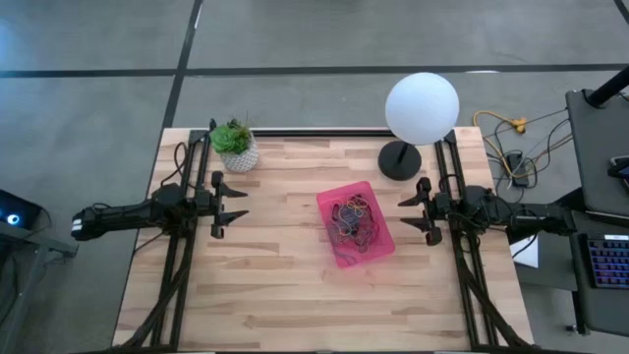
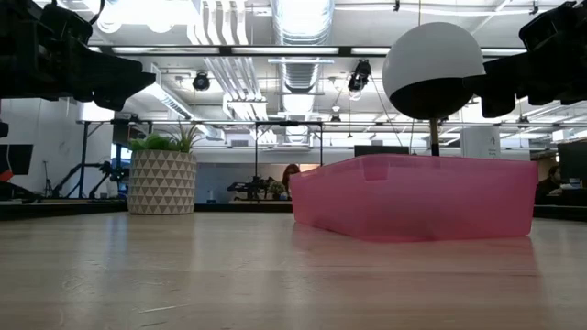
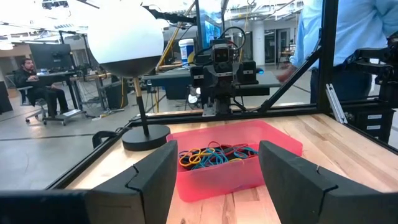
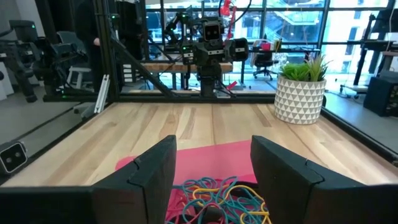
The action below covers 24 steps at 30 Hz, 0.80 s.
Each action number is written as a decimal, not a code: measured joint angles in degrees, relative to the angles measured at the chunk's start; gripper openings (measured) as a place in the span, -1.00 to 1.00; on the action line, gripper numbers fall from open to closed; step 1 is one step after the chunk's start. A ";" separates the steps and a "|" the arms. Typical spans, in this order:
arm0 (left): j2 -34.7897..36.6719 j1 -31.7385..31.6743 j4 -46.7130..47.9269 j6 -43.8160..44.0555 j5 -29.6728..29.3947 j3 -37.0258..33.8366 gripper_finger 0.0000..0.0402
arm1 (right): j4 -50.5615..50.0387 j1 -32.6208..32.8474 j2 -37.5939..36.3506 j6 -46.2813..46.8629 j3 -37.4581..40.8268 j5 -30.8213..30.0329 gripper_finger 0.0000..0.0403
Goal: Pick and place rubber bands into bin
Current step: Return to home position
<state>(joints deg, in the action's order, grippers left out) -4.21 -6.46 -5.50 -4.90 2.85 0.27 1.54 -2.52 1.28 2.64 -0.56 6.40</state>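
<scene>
My left tool (image 1: 239,204) and right tool (image 1: 406,214) hang released either side of the shallow pink plastic bin (image 1: 386,224): tangled multicoloured rubber bands (image 1: 356,218) lie inside, job seemingly done.

Wooden surface (image 1: 295,285) carrying three things.
The bin (image 1: 364,258) is lying beside the right end effector (image 1: 408,213), lamp (image 1: 399,159) near it; plant pot (image 1: 239,155) near the left end effector (image 1: 236,204).

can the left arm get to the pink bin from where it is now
Probably yes. The left hand, open, faces the bin across bare table; the plant pot stands off to one side and the right hand waits beyond the bin, so nothing seems to block it.
</scene>
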 joint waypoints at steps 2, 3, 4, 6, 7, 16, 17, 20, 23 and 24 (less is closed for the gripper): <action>0.00 0.00 0.01 -0.01 0.00 0.00 0.04 | 0.00 0.00 0.00 0.03 0.00 -0.01 -0.04; 0.00 0.00 0.01 -0.01 0.00 0.00 0.04 | 0.00 0.00 0.00 0.28 0.00 -0.01 -0.04; 0.00 0.00 -0.01 0.02 0.00 0.00 0.04 | 0.00 0.00 0.02 0.46 0.00 0.01 -0.04; 0.00 0.00 0.01 -0.01 0.00 0.00 0.04 | 0.00 0.00 0.00 0.02 0.00 0.00 -0.04; 0.00 0.00 -0.01 0.01 0.00 0.00 0.04 | 0.00 0.00 0.00 -0.05 0.00 -0.01 -0.04; 0.00 0.00 0.01 0.00 0.00 0.00 0.04 | 0.00 0.00 0.00 0.42 0.00 0.02 -0.04; 0.00 0.00 -0.01 0.01 0.00 0.00 0.04 | 0.00 0.00 0.00 0.45 0.00 0.01 -0.04; 0.00 0.00 -0.01 0.00 0.00 0.00 0.04 | 0.00 0.00 0.00 -0.03 0.01 0.01 -0.04; 0.00 0.00 0.01 0.01 0.00 0.00 0.04 | 0.00 0.00 0.00 0.46 0.02 0.00 -0.04; 0.00 0.00 0.01 0.00 0.00 0.00 0.04 | 0.00 0.00 0.00 0.30 0.02 -0.01 -0.04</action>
<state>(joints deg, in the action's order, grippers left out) -4.21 -6.46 -5.50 -4.91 2.85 0.27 1.54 -2.52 1.28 2.94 -0.54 6.39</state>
